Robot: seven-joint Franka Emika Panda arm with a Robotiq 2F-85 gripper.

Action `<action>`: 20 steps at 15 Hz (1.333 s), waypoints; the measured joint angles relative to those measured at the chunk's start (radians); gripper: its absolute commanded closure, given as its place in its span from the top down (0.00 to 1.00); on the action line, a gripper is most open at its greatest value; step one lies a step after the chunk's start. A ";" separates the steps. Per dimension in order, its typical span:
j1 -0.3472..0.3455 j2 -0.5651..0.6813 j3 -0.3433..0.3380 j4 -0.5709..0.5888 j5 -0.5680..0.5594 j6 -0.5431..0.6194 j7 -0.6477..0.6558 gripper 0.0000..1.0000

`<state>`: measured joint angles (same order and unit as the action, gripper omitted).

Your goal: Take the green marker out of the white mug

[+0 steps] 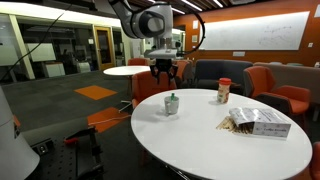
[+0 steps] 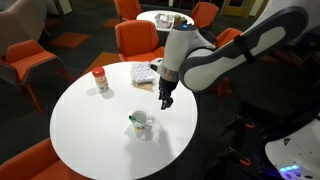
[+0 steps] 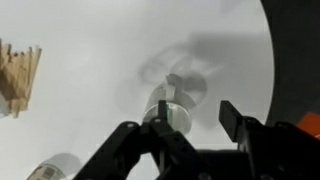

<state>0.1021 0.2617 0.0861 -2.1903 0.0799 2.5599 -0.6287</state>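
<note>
The white mug point(image 1: 171, 105) stands on the round white table point(image 1: 200, 140), and it also shows in the other exterior view point(image 2: 142, 125). The green marker point(image 2: 137, 118) stands in it, its tip poking above the rim point(image 1: 171, 97). My gripper point(image 2: 165, 101) hangs open and empty above the table, a little beyond the mug and apart from it. In the wrist view the mug point(image 3: 168, 104) sits just past my left finger. The open jaws point(image 3: 197, 125) hold nothing. The marker is partly visible there.
A labelled jar with a red lid point(image 1: 223, 91) point(image 2: 100, 80) stands near the table's far side. An open box of wooden sticks point(image 1: 255, 122) point(image 2: 143, 73) point(image 3: 18, 78) lies on the table. Orange chairs point(image 2: 140, 40) ring the table.
</note>
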 measured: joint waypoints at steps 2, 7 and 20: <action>-0.009 0.070 0.012 0.055 -0.034 0.000 0.003 0.54; -0.016 0.249 0.035 0.204 -0.123 -0.004 0.009 0.36; -0.005 0.466 0.063 0.458 -0.192 -0.107 0.070 0.31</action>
<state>0.0971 0.7274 0.1494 -1.7319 -0.1116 2.4525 -0.5582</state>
